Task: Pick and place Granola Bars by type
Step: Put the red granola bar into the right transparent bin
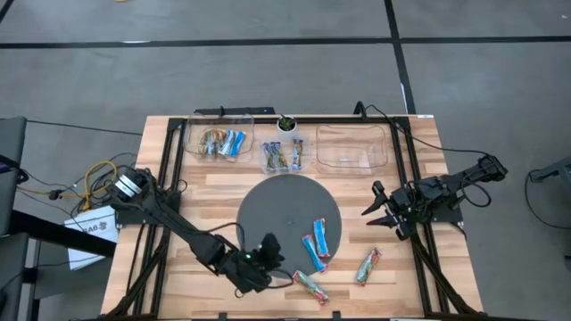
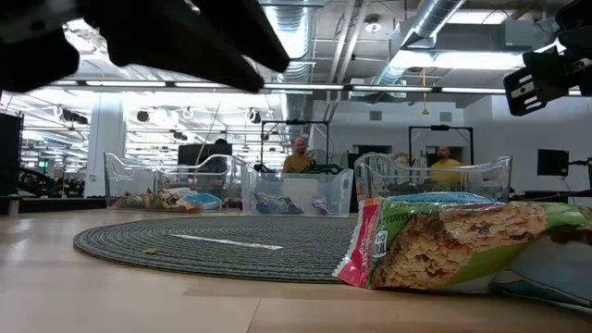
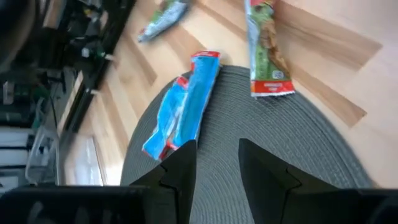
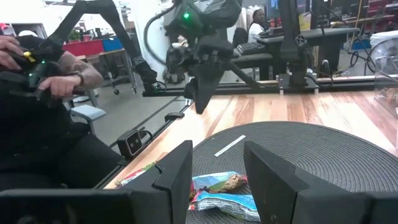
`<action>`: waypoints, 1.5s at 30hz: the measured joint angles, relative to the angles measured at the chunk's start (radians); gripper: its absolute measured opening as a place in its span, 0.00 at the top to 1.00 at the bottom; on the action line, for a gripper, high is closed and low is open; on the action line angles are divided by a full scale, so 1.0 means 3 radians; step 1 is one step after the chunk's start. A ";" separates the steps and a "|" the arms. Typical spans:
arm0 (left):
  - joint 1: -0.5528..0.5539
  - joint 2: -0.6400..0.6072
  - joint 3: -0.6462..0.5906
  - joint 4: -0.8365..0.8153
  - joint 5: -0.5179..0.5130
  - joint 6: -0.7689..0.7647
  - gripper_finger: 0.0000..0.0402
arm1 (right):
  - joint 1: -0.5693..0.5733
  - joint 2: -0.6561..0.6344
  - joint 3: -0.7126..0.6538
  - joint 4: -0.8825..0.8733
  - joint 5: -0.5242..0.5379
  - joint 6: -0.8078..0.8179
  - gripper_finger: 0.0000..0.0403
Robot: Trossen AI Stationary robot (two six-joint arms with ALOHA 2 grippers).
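Nearest the low cam: a green-tan granola bar (image 2: 444, 242) lying flat on the wood table (image 1: 214, 189), red end toward the round grey mat (image 1: 287, 218). From above this is the green bar (image 1: 310, 286) at the table's front edge, just off the mat.

Left gripper (image 1: 265, 254) hovers over the mat's front-left part, fingers (image 3: 180, 168) apart w/ a modest gap, nothing between them. In its wrist view, two bright blue bars (image 3: 183, 106) lie side by side on the mat right past the fingertips; the green bar sits beyond, half on the mat edge.

From above: the blue pair (image 1: 317, 245) is on the mat's front-right rim. Another green-tan bar (image 1: 368, 266) lies on bare wood to the right of the mat, well apart from the others.

Right gripper (image 1: 382, 207) waits off the mat's right side, jaws parted, empty. Its wrist view looks across the mat at the left arm; a thin white strip (image 4: 229, 145) lies on the mat.

Back row: three clear bins. Left bin (image 1: 220, 141) holds mixed bars, middle bin (image 1: 284, 156) holds several more, right bin (image 1: 352, 147) looks bare. Small potted plant (image 1: 286, 124) behind the middle bin.

A person sits beside the table in the right wrist view, hands (image 4: 59, 81) on a control rig.
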 joint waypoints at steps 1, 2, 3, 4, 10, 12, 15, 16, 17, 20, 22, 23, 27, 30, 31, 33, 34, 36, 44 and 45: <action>0.0001 0.0050 0.0050 -0.0050 0.0001 0.0053 0.72 | -0.0001 0.0000 0.0000 0.0000 0.0000 -0.0001 0.66; 0.0005 0.0096 0.0099 -0.0100 0.0000 0.0093 0.72 | 0.0000 -0.0001 0.0000 -0.0001 -0.0001 -0.0001 0.66; 0.0016 0.0154 0.0155 -0.0126 0.0002 0.0136 0.72 | 0.0000 0.0000 0.0000 0.0000 -0.0001 -0.0001 0.66; 0.0030 0.0216 0.0215 -0.0128 0.0009 0.0170 0.72 | -0.0001 -0.0001 0.0000 0.0000 -0.0001 -0.0001 0.66; 0.0221 0.0489 0.0528 -0.0179 0.0220 0.0549 0.72 | 0.0000 -0.0001 0.0000 -0.0001 -0.0001 -0.0001 0.65; 0.0320 0.0593 0.0641 -0.0195 0.0269 0.0654 0.72 | 0.0000 0.0000 0.0000 0.0000 0.0000 -0.0001 0.66; 0.0457 0.0721 0.0787 -0.0194 0.0384 0.0790 0.72 | 0.0000 -0.0001 0.0000 0.0000 -0.0001 -0.0001 0.66; 0.0496 0.0756 0.0827 -0.0185 0.0429 0.0822 0.72 | 0.0000 0.0000 0.0000 0.0000 -0.0001 -0.0001 0.66; 0.0526 0.0785 0.0861 -0.0194 0.0442 0.0840 0.72 | -0.0001 -0.0001 0.0000 0.0000 -0.0001 0.0000 0.66; 0.0568 0.0855 0.0953 -0.0174 0.0454 0.0953 0.72 | -0.0001 -0.0001 0.0000 0.0000 0.0000 -0.0001 0.66; 0.0570 0.0877 0.0974 -0.0198 0.0469 0.1007 0.71 | 0.0000 0.0000 0.0000 0.0000 -0.0001 -0.0001 0.66; 0.0568 0.0892 0.0993 -0.0199 0.0472 0.1006 0.71 | -0.0001 -0.0001 0.0000 0.0000 -0.0001 -0.0001 0.66; 0.0567 0.0897 0.1002 -0.0196 0.0520 0.0934 0.67 | 0.0000 0.0000 0.0000 0.0000 -0.0001 -0.0001 0.66; 0.0562 0.0897 0.1002 -0.0199 0.0509 0.0875 0.64 | 0.0000 -0.0001 0.0000 -0.0001 -0.0001 -0.0001 0.66; 0.0557 0.0893 0.1001 -0.0193 0.0511 0.0846 0.63 | 0.0000 -0.0001 0.0000 0.0000 -0.0001 -0.0001 0.66; 0.0550 0.0834 0.0939 -0.0167 0.0533 0.0764 0.62 | -0.0001 -0.0001 0.0000 -0.0001 -0.0001 -0.0001 0.65; 0.0548 0.0799 0.0895 -0.0118 0.0582 0.0734 0.61 | 0.0000 -0.0001 0.0000 -0.0001 -0.0001 -0.0001 0.66; 0.0540 0.0717 0.0754 0.0058 0.0648 0.0679 0.61 | -0.0001 -0.0001 0.0000 0.0001 0.0000 -0.0001 0.66; 0.0524 0.0589 0.0283 0.0602 0.0684 0.0704 0.62 | 0.0000 -0.0001 0.0000 0.0000 0.0000 -0.0001 0.65; 0.0524 0.0561 0.0222 0.0633 0.0676 0.0711 0.62 | 0.0000 0.0000 0.0000 -0.0001 -0.0001 -0.0001 0.66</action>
